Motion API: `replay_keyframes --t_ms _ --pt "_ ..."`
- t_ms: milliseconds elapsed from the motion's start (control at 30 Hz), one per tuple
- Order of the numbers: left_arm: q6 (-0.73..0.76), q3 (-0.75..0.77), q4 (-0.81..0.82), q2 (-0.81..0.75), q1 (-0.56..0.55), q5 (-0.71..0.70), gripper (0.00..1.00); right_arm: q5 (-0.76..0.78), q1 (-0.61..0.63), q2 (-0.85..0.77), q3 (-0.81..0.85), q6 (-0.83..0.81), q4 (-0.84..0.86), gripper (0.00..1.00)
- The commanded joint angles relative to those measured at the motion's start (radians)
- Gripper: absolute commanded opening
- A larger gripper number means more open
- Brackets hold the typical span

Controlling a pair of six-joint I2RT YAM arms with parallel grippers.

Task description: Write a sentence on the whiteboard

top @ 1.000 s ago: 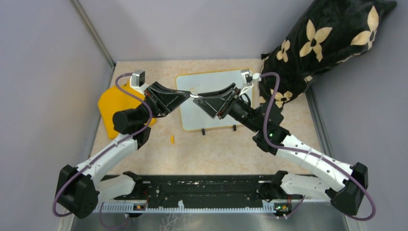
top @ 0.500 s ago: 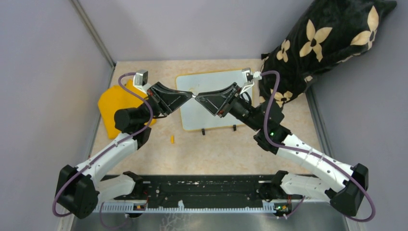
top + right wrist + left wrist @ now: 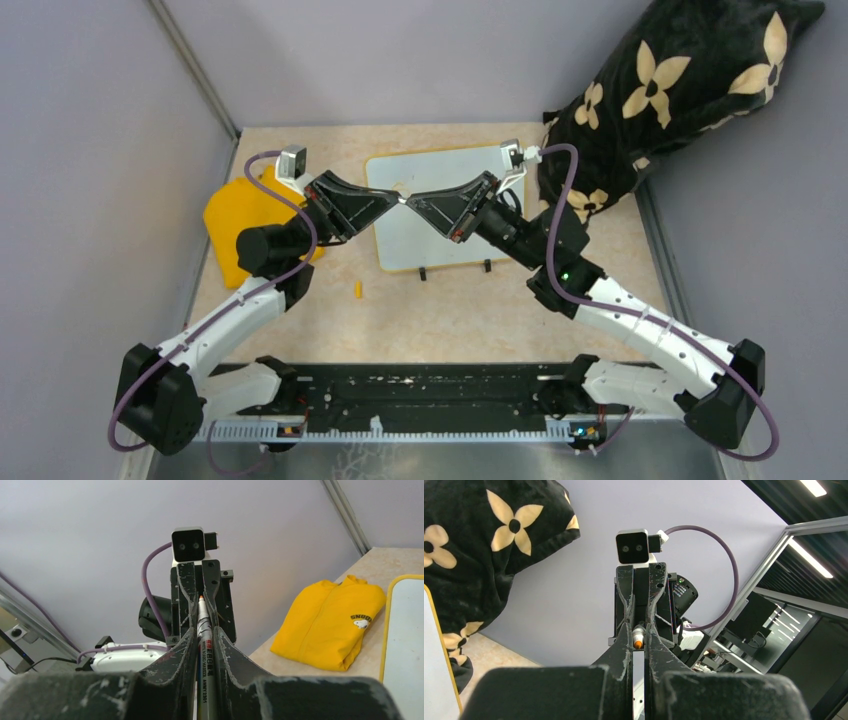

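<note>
The whiteboard (image 3: 432,250) lies flat mid-table, white with a thin orange-yellow frame and black feet at its near edge. No sentence shows on the parts of it that I see. My two grippers meet tip to tip above its left half. A thin white marker (image 3: 205,670) with an orange tip (image 3: 638,643) runs between them. The left gripper (image 3: 396,199) is shut on the marker's tip end. The right gripper (image 3: 410,199) is closing its jaws around the marker's printed barrel, seen in the right wrist view (image 3: 202,630).
A folded yellow cloth (image 3: 232,215) lies left of the board. A black pillow with cream flowers (image 3: 680,80) leans in the back right corner. A small orange cap (image 3: 357,290) lies on the table in front of the board. Grey walls close three sides.
The right gripper has barely moved, but its jaws have narrowed around the marker. The left arm has barely shifted.
</note>
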Motion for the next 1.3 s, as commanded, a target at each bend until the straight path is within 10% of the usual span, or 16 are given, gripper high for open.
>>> replay_keyframes --t_ms 0,267,633,967,1267 --pt "0.016 0.007 -0.004 -0.004 -0.005 -0.001 0.00 -0.028 -0.001 0.000 0.056 0.015 0.062 0.17" --pt "0.020 -0.005 -0.013 0.001 -0.005 -0.003 0.00 -0.041 -0.001 0.006 0.058 0.013 0.058 0.00" --pt "0.160 -0.073 -0.138 -0.081 0.007 -0.087 0.94 0.133 -0.002 -0.104 0.036 -0.107 -0.163 0.00" --pt "0.780 0.032 -0.888 -0.288 0.019 -0.344 0.97 0.351 -0.001 -0.244 -0.013 -0.307 -0.414 0.00" --pt "0.980 -0.005 -1.011 -0.291 0.018 -0.487 0.98 0.320 -0.001 -0.346 -0.153 -0.419 -0.288 0.00"
